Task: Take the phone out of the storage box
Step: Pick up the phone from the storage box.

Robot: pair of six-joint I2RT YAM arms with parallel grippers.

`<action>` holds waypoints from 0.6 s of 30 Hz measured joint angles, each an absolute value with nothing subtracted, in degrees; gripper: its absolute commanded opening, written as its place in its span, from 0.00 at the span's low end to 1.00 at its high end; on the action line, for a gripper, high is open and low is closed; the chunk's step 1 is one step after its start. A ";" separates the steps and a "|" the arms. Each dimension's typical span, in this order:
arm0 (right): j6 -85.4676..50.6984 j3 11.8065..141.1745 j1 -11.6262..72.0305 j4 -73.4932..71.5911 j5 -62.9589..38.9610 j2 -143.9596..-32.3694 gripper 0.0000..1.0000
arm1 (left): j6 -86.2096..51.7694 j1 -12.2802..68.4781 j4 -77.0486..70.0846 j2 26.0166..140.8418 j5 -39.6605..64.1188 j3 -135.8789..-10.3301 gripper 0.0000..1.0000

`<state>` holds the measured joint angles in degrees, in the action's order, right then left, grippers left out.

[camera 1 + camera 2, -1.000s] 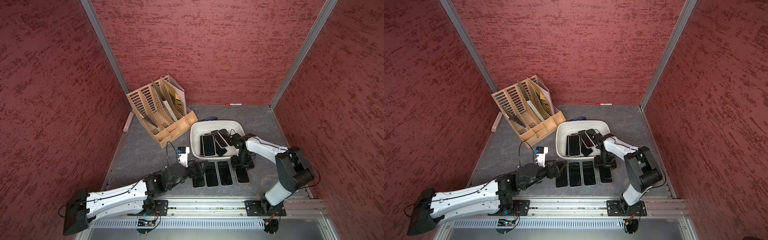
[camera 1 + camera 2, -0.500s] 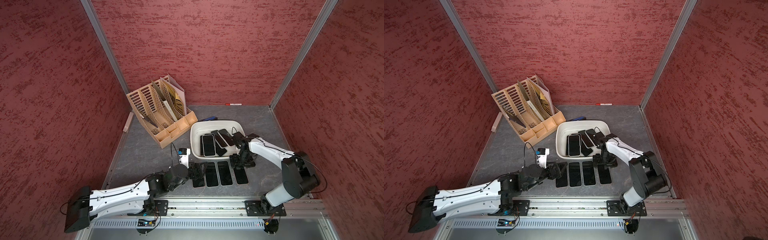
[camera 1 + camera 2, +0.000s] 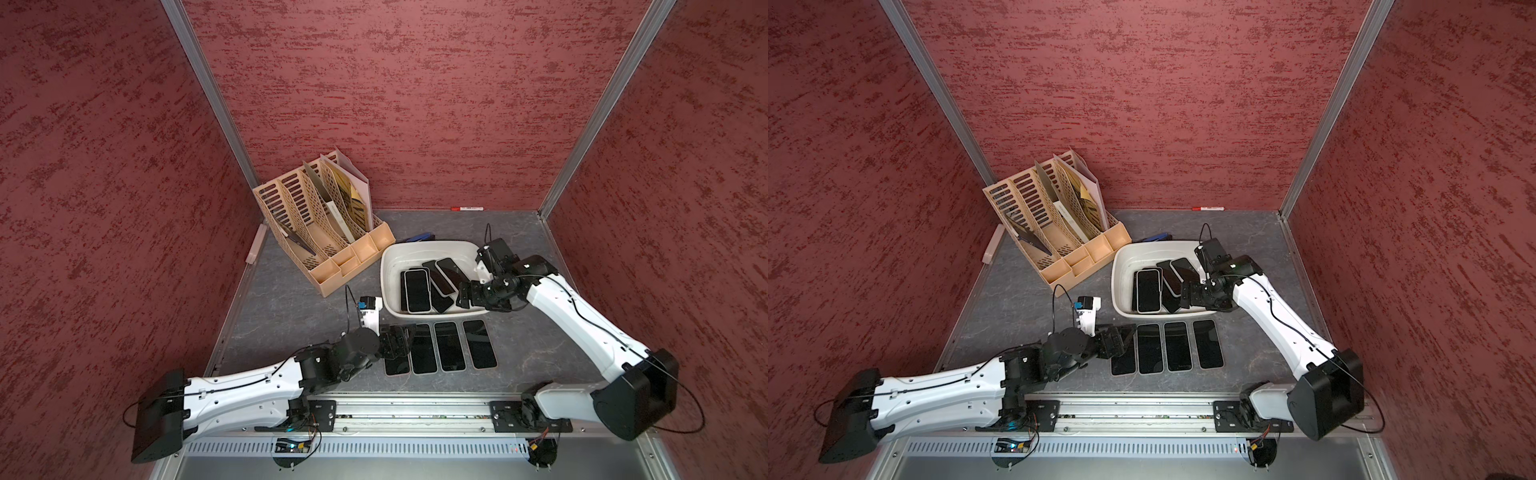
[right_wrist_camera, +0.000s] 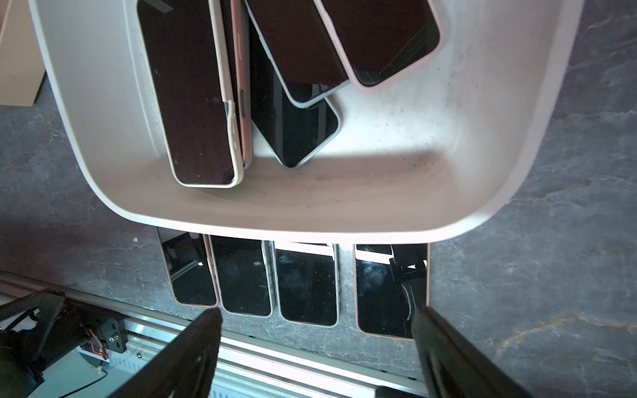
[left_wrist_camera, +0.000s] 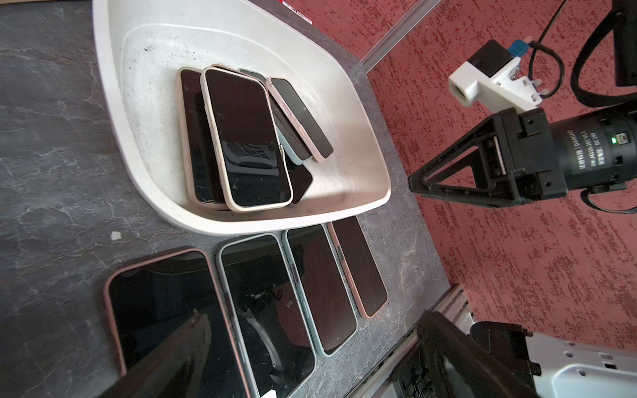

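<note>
The storage box (image 3: 428, 246) (image 3: 1154, 246) is an off-white tub holding several dark-screened phones; a white-cased phone (image 3: 417, 290) (image 5: 246, 138) (image 4: 193, 89) lies on top at its left. Several more phones (image 3: 446, 345) (image 3: 1177, 345) (image 4: 306, 282) lie side by side on the table in front of the box. My right gripper (image 3: 463, 295) (image 4: 315, 312) hovers over the box's near right corner, open and empty. My left gripper (image 3: 395, 340) (image 5: 313, 318) is well above the leftmost phone of the row, open, holding nothing.
A beige slotted file organizer (image 3: 320, 224) stands at the back left. A blue object (image 3: 419, 238) lies behind the box, and a red marker (image 3: 467, 208) lies along the back wall. The metal rail (image 3: 415, 403) runs along the table's front edge.
My right gripper opened over the rightmost phone on the table, then rose and moved back over the box's near right corner. The left arm barely shifted.
</note>
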<state>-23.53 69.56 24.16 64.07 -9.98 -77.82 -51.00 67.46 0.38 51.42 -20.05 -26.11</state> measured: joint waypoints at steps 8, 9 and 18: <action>-25.47 79.09 28.69 63.18 -7.25 -89.52 0.92 | -51.57 66.35 2.59 45.23 -21.58 -26.28 1.00; -25.71 80.53 29.89 63.13 -6.92 -91.29 0.92 | -51.64 66.02 3.68 43.94 -21.74 -26.55 1.00; -28.36 93.65 39.35 62.87 -1.96 -106.65 0.98 | -51.66 64.36 14.92 34.89 -22.79 -28.86 1.00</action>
<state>-28.36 93.65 39.35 62.87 -1.96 -106.65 -51.66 64.36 14.92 34.89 -22.79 -28.86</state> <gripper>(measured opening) 0.984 0.997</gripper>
